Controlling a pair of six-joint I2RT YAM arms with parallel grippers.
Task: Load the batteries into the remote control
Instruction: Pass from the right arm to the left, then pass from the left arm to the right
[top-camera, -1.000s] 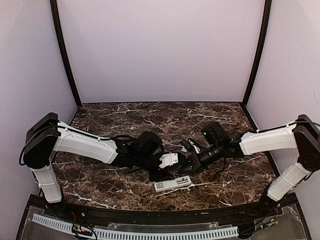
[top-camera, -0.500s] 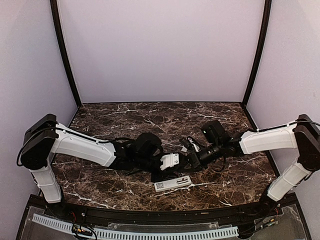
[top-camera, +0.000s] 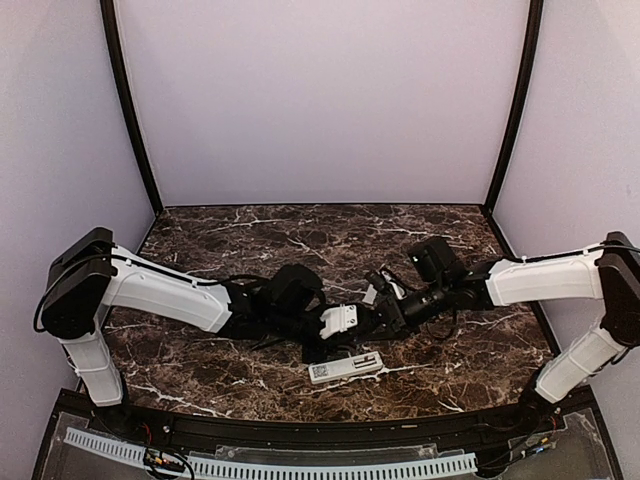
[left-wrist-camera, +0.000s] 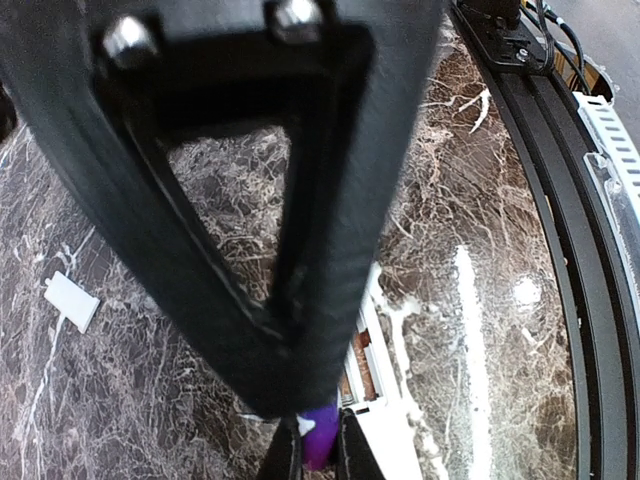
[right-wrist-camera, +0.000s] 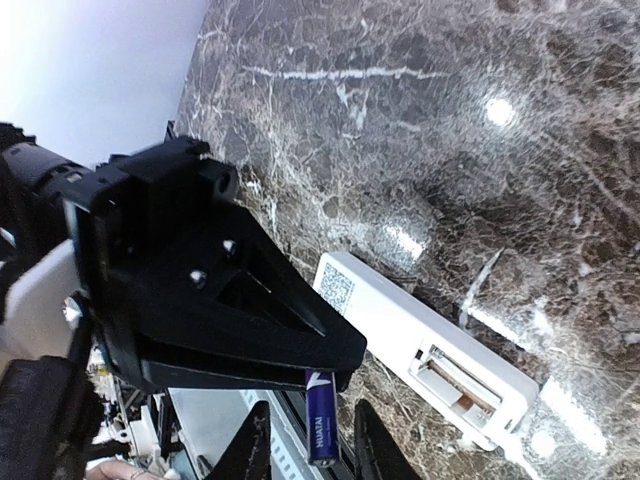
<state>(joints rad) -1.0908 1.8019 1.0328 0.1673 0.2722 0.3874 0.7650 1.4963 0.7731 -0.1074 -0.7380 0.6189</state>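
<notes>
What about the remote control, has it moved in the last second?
No. The remote control sits at the same spot relative to the table's near edge.

Dark brown marble-patterned table (top-camera: 200, 225), white veins running all across it, lights glinting off the polished top. Lying flat on it, close to the near edge and about centre, there's the slim white rectangular plastic remote control (top-camera: 345, 368). It's back side up, with a square code sticker at its left end and the battery bay open toward the right end. And apart from it, a small flat white plastic piece (left-wrist-camera: 70, 300) rests on the marble.
</notes>
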